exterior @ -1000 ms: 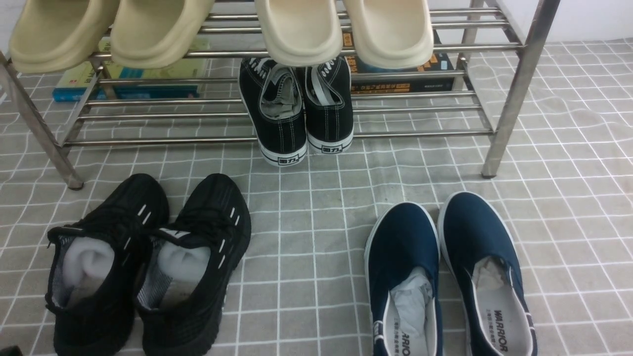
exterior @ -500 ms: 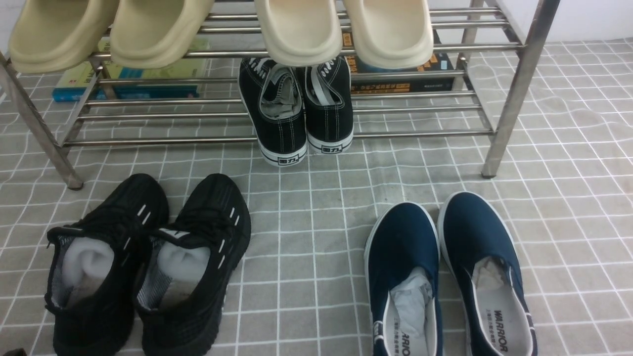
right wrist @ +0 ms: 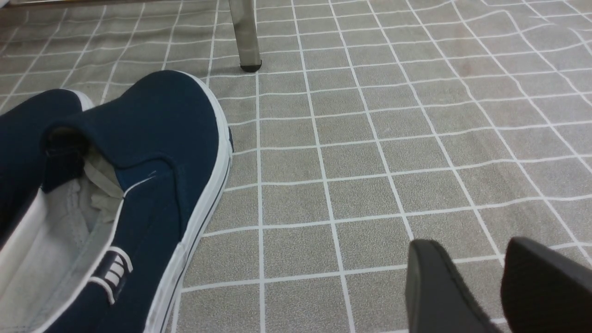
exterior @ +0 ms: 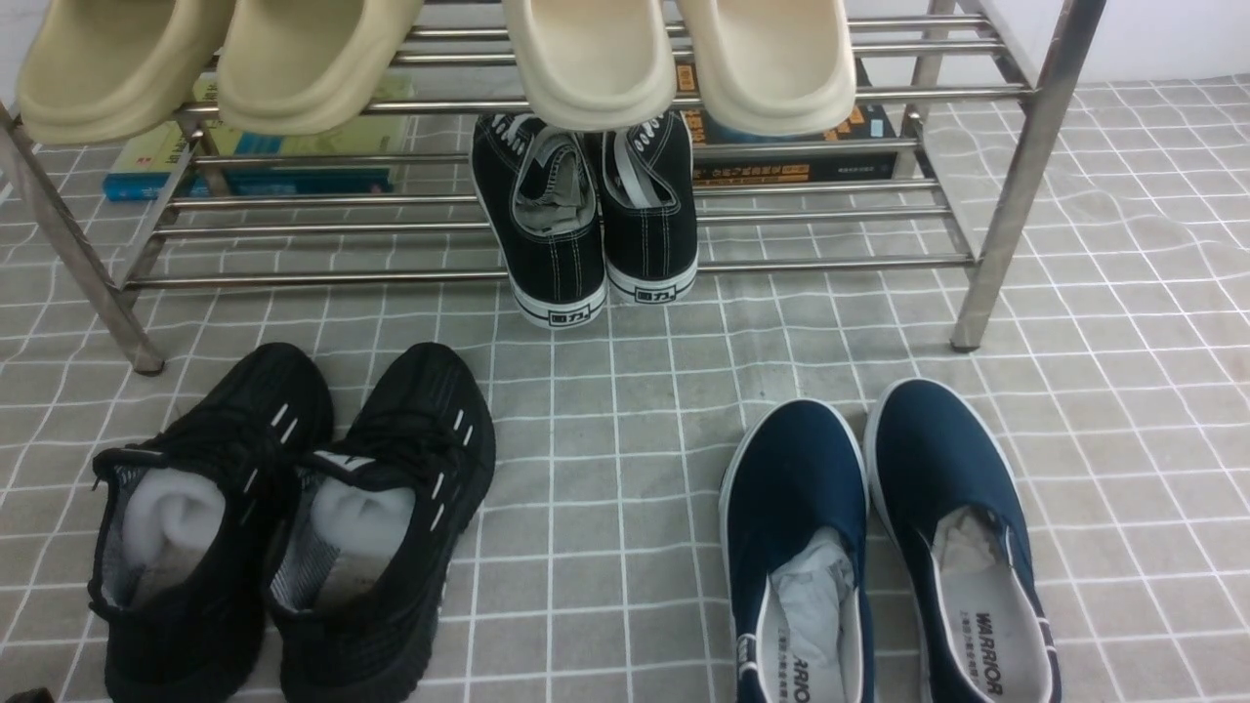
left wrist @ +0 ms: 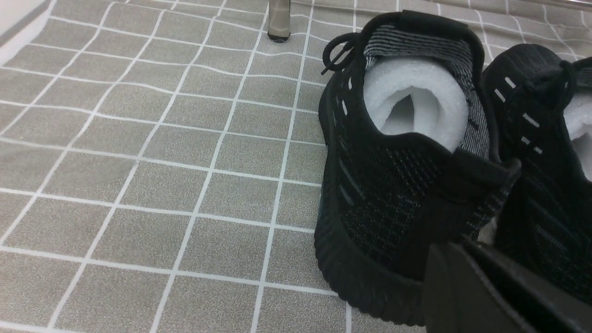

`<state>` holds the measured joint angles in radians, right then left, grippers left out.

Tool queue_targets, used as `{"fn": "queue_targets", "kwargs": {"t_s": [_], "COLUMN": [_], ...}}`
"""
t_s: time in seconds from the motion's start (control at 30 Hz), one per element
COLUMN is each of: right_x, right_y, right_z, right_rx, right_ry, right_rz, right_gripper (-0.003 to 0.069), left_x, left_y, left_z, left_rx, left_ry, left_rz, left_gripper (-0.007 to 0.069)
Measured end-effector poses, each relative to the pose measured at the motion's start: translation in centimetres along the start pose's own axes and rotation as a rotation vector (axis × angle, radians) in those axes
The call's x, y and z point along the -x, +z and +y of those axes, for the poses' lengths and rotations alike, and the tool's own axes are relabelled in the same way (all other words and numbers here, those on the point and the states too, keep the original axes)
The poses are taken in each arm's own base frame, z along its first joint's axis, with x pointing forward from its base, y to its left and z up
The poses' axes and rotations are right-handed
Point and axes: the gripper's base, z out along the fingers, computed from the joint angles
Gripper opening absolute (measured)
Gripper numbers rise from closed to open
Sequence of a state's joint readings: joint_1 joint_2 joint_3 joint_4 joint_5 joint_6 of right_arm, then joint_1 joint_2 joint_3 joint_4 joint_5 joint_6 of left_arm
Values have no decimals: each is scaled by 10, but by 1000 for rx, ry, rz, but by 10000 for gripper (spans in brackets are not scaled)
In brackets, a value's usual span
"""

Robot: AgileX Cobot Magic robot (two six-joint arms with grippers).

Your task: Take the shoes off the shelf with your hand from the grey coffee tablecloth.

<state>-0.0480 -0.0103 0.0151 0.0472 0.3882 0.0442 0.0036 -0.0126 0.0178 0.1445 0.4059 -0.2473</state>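
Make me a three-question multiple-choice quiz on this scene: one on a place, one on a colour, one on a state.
1. Where are the white-soled black sneakers?
A) Rack's top tier
B) Rack's lower tier
C) Inside a box

2. What colour are the slip-ons?
A) Red
B) Yellow
C) Navy

3. How do the right gripper fingers stand?
A) Apart, holding nothing
B) Pressed together
C) Clamped on a shoe

Key:
1 B: they rest on the low bars of the rack.
2 C: their uppers are dark blue.
3 A: tablecloth shows between the fingertips.
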Motion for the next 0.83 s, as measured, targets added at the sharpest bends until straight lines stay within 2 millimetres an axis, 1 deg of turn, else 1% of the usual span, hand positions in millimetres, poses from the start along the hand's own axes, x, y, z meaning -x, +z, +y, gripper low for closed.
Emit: {"fn": "queue_targets", "kwargs": {"t_s": [0.83], "right_x": [0], "right_y": [0], "right_z": [0], "right_rx": [0], "right_ry": [-1], "right_rz": [0], "right_gripper": [239], "left_x": [0], "left_y": [0], "left_z": [0], "left_rx": [0], "left_ry": [0], "left_rz": [0], "left_gripper": [73]}}
